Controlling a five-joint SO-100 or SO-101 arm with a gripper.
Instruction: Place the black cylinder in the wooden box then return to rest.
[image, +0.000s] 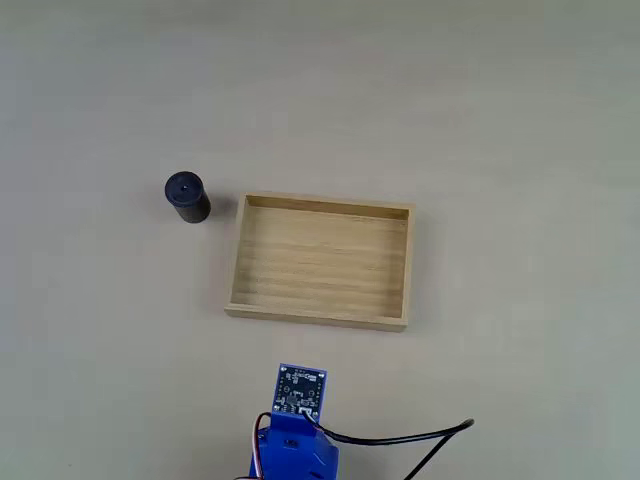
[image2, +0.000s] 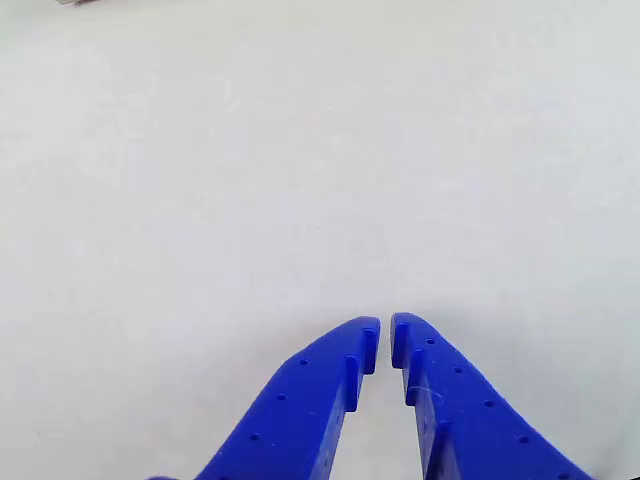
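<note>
The black cylinder (image: 186, 198) stands upright on the table in the fixed view, just left of the wooden box (image: 238, 262) and near its far left corner, not touching it. The box is a shallow light-wood tray with nothing inside. The blue arm (image: 297, 430) is folded at the bottom edge of that view, well short of the box. In the other view my blue gripper (image2: 385, 335) rises from the bottom edge, its two fingertips nearly touching, holding nothing, with bare pale table beyond it.
A black cable (image: 410, 438) runs right from the arm base along the bottom of the fixed view. Pale bare tabletop (image: 500, 120) surrounds the box on all sides.
</note>
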